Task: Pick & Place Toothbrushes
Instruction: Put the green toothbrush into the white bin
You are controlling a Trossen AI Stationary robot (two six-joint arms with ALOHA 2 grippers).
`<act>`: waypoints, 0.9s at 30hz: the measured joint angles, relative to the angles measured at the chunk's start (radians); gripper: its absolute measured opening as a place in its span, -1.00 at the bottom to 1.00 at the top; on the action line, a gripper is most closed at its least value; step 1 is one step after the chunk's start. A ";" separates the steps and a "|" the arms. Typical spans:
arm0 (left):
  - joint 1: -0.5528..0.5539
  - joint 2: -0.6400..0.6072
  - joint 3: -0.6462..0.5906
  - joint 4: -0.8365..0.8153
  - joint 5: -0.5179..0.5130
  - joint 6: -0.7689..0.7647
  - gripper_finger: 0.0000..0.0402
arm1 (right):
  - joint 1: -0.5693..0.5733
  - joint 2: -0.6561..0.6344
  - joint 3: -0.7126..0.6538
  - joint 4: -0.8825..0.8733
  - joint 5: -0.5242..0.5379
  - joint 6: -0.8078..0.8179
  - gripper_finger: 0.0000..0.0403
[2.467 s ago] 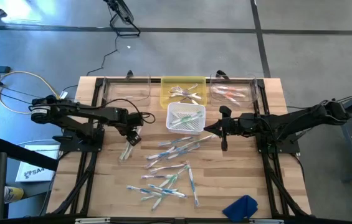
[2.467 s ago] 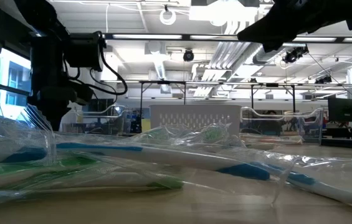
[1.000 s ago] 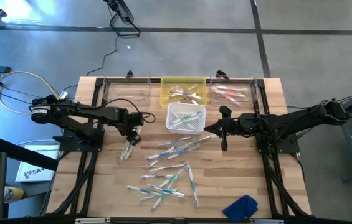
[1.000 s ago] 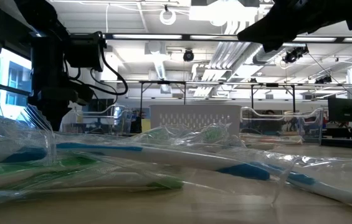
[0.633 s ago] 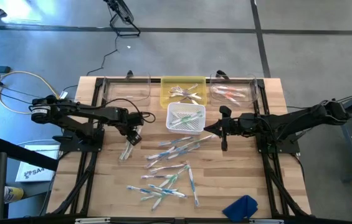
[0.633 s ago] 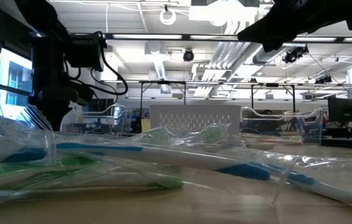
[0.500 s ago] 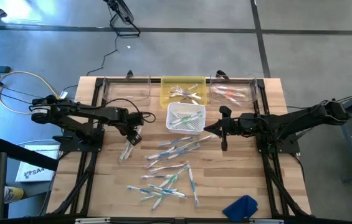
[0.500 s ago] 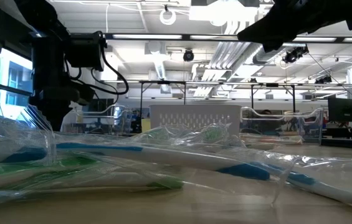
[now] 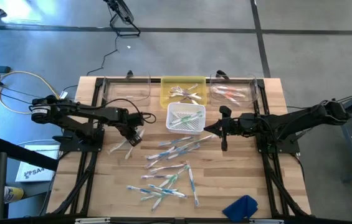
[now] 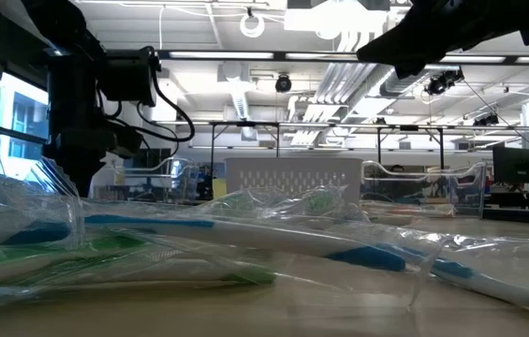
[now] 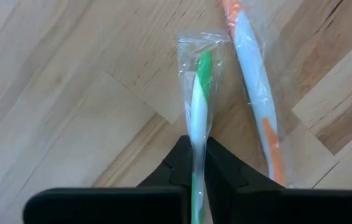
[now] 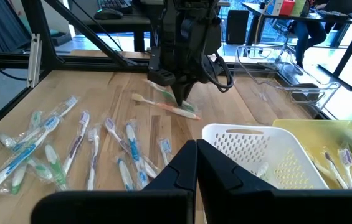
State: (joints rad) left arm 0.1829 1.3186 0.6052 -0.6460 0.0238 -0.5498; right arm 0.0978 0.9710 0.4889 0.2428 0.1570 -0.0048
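Several wrapped toothbrushes (image 9: 169, 165) lie scattered on the wooden table's middle and near part. Left of them lie two more: a green-and-white toothbrush (image 11: 199, 93) and an orange-and-white one (image 11: 258, 106) beside it. My left gripper (image 9: 133, 138) points down over this pair and is shut on the green one. My right gripper (image 9: 208, 129) hovers shut and holding nothing beside the white basket (image 9: 185, 118); its fingers (image 12: 196, 155) point toward the left arm. My left gripper pinches the green-and-white toothbrush's handle (image 11: 197, 152), inside its clear wrapper, between its two fingers. The fingers come from above, pointing steeply down, one on each side of the handle. The toothbrush's green handle end (image 11: 204, 65) lies flat on the table beyond the fingertips.
Along the far edge stand a clear bin (image 9: 126, 92), a yellow bin (image 9: 184, 89) with toothbrushes and a clear bin (image 9: 232, 93) with orange ones. The white basket holds green ones. A blue cloth (image 9: 241, 206) lies at the near right edge.
My left gripper has shut on the green-and-white toothbrush without moving from its place. The pair of toothbrushes under it has turned a little on the table and now lies more spread apart.
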 joint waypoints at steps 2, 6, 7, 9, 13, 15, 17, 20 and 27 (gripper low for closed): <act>0.000 0.000 0.000 0.000 0.000 0.002 -0.94 | 0.000 0.000 0.000 0.000 0.000 0.000 -0.99; 0.000 0.000 0.000 0.000 -0.001 0.019 -0.88 | 0.000 0.000 0.000 0.000 0.000 0.000 -0.99; 0.000 0.000 0.000 0.001 -0.001 0.022 -0.87 | 0.000 0.000 0.000 -0.001 0.000 0.000 -0.99; 0.000 0.000 0.001 0.001 -0.001 0.024 -0.88 | 0.000 0.000 0.000 -0.002 0.000 0.000 -0.99; 0.000 0.000 0.018 0.000 -0.001 0.049 -0.91 | 0.000 0.000 0.000 -0.003 0.000 0.000 -0.99; 0.000 0.000 0.038 0.000 -0.004 0.068 -0.91 | 0.000 0.000 0.000 -0.003 0.000 0.000 -0.99; 0.000 0.000 0.067 0.001 -0.013 0.095 -0.91 | 0.000 0.000 0.000 -0.003 0.000 0.000 -0.99; 0.000 0.000 0.122 -0.001 -0.032 0.141 -0.91 | 0.000 0.000 0.000 -0.003 0.000 0.000 -0.99; 0.000 0.000 0.310 -0.010 -0.043 0.298 -0.92 | 0.000 0.000 0.000 -0.004 0.000 0.000 -0.99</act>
State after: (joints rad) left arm 0.1833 1.3186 0.9151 -0.6558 -0.0189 -0.2520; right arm 0.0982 0.9707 0.4885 0.2390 0.1570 -0.0048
